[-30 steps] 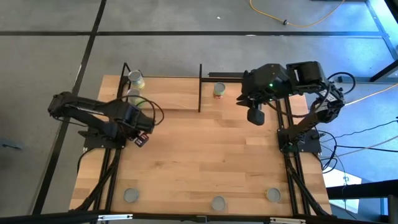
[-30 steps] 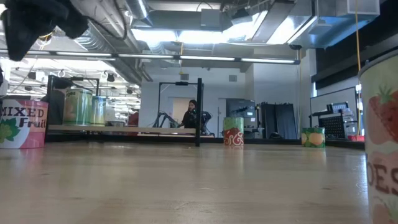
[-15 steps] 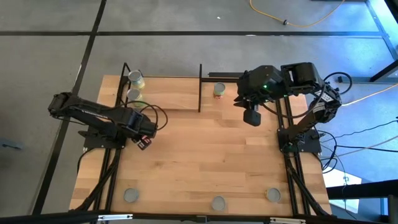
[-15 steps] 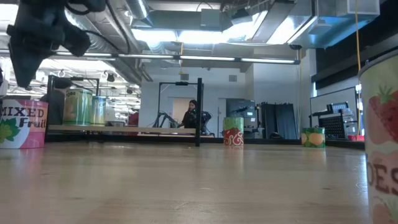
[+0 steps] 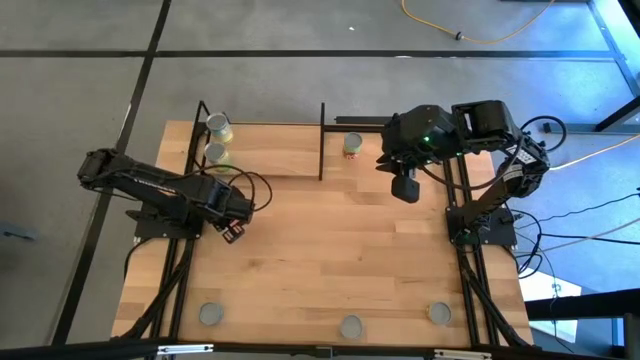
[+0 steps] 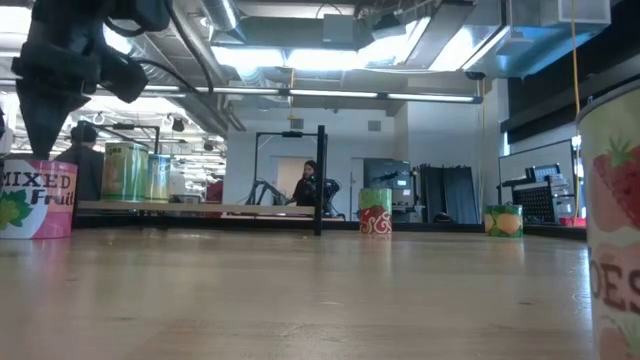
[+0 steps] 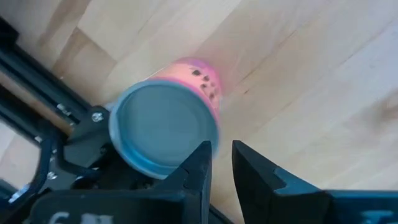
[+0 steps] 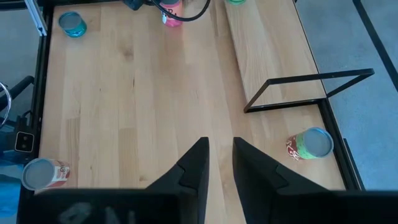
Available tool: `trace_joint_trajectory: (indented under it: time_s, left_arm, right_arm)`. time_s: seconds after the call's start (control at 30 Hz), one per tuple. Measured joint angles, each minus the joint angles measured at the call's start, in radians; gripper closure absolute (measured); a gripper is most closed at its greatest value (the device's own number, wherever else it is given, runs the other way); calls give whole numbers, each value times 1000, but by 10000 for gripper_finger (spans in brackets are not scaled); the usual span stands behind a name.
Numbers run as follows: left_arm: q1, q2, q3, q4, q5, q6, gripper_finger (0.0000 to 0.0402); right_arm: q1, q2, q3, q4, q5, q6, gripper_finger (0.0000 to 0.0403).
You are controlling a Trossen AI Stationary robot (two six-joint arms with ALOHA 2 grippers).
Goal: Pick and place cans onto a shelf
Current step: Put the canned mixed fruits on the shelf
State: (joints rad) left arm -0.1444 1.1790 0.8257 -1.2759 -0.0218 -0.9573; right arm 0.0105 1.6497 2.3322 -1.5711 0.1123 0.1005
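In the high view, the left gripper (image 5: 230,230) hung over the left part of the worktop (image 5: 330,250), its fingers pointing down on a pink can only partly seen beneath them. Two cans (image 5: 215,139) stood on the shelf (image 5: 270,155), well beyond those fingers. The right gripper (image 5: 405,188) hovered over bare wood with a red-and-green can (image 5: 351,143) near it, on the worktop just past the shelf's end post. Three more cans (image 5: 350,326) waited along the near edge, well apart from both arms.

In the low view, the left gripper (image 6: 38,145) was just above the pink "Mixed Fruit" can (image 6: 35,200), not yet down around it. Behind it the two shelved cans (image 6: 138,172) stood side by side. A person (image 6: 308,185) showed far off in the room.

In the left wrist view, the left gripper (image 7: 221,152) showed a narrow gap with nothing in it. The pink can (image 7: 165,127) stood upright just beside one finger, off-centre and not between the two.

In the right wrist view, the right gripper (image 8: 219,149) was likewise narrowly parted and empty. The red-and-green can (image 8: 309,144) lay off to one side of its fingers, by the shelf's black frame (image 8: 311,93).

As I judged it, the task was early: two cans placed, at least five left on the worktop. The pink one looked to be next, once the fingers opened wider and centred over it.
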Motion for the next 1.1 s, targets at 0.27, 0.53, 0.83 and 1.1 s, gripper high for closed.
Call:
trace_joint_trajectory:
  time_s: [0.27,0.53,0.83,1.1]
  left_arm:
    - [0,0,-11,-1,-13,2,348]
    - [0,0,-11,25,-14,26,349]
    - [0,-1,-67,38,-16,49,349]
    - [0,-2,-81,36,-13,44,366]
  right_arm:
    - [0,0,0,0,0,-1,330]
    - [0,0,0,0,0,-3,330]
    - [0,0,0,0,0,-4,330]
    - [0,0,0,0,0,-4,330]
